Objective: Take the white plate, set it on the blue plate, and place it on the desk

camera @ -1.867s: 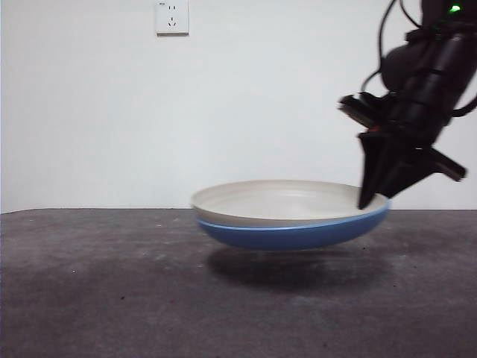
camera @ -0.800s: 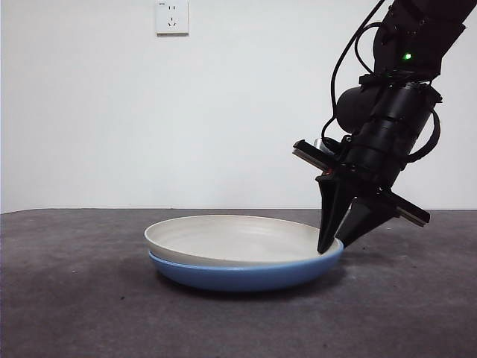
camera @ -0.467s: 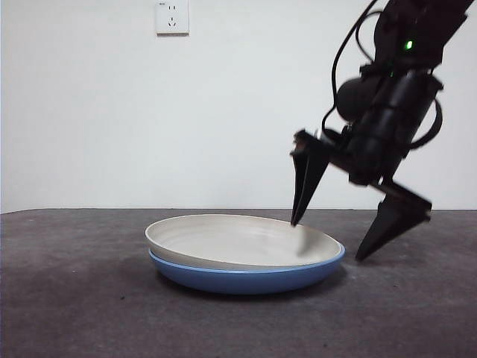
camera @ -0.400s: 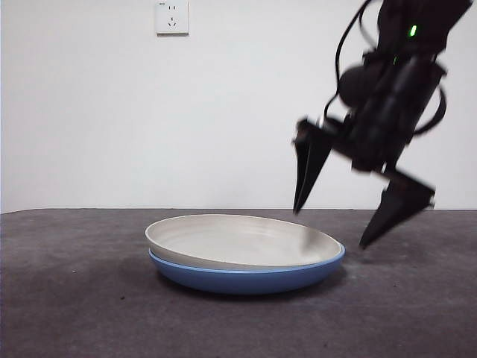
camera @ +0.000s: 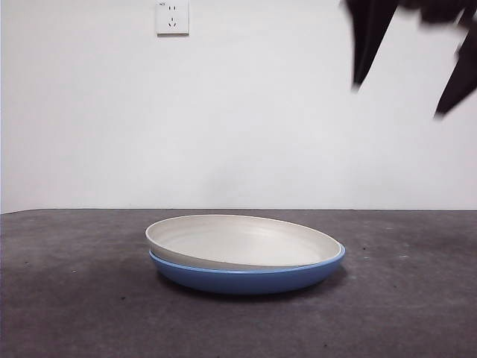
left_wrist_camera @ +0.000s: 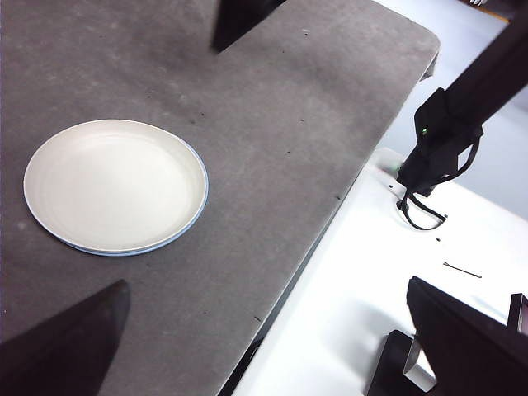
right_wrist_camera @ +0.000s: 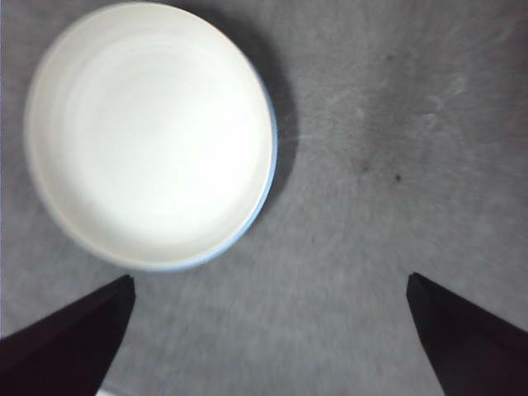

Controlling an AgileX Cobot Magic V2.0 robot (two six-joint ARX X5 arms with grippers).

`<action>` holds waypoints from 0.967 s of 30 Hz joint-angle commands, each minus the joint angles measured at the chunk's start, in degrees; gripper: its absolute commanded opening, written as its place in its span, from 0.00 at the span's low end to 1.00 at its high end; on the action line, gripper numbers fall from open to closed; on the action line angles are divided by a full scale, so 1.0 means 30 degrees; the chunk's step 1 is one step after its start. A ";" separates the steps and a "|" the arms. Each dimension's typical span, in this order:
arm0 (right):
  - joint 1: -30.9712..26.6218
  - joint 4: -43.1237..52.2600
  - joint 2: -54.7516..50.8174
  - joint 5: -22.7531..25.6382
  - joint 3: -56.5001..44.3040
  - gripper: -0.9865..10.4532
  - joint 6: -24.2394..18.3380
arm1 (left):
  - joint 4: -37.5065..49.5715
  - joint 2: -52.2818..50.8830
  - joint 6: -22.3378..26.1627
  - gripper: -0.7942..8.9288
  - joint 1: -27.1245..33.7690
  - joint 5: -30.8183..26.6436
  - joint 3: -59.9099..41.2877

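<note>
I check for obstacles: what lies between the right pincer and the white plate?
Nothing. In the front view only empty air separates the right pincer, open and high, from the white plate resting on the blue plate.

White plate (camera: 238,240) nests in blue plate (camera: 246,277) on desk (camera: 74,298); blurred claw (camera: 408,56) above, seemingly open.

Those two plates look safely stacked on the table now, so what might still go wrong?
The white plate sits slightly off-centre in the blue plate, one side raised, so a bump might make it slide or rock. The right gripper, jaws open, hangs above the stack's side; a low sweep might clip a rim. The left gripper waits farther off the desk.
</note>
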 commanded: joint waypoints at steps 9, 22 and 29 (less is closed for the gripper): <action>0.3235 -0.3395 -0.7409 0.0248 0.0342 0.61 0.0503 | 0.0270 0.0102 -0.0226 0.75 -0.0117 0.0029 0.0197; 0.4575 -0.5034 -1.1540 0.0743 0.0299 0.61 0.0437 | -0.0240 0.0102 -0.0743 0.75 -0.0117 0.0022 0.0197; 0.4575 -0.5027 -1.2116 0.0750 0.0299 0.61 0.0430 | -0.0364 0.0102 -0.0823 0.75 -0.0117 0.0022 0.0197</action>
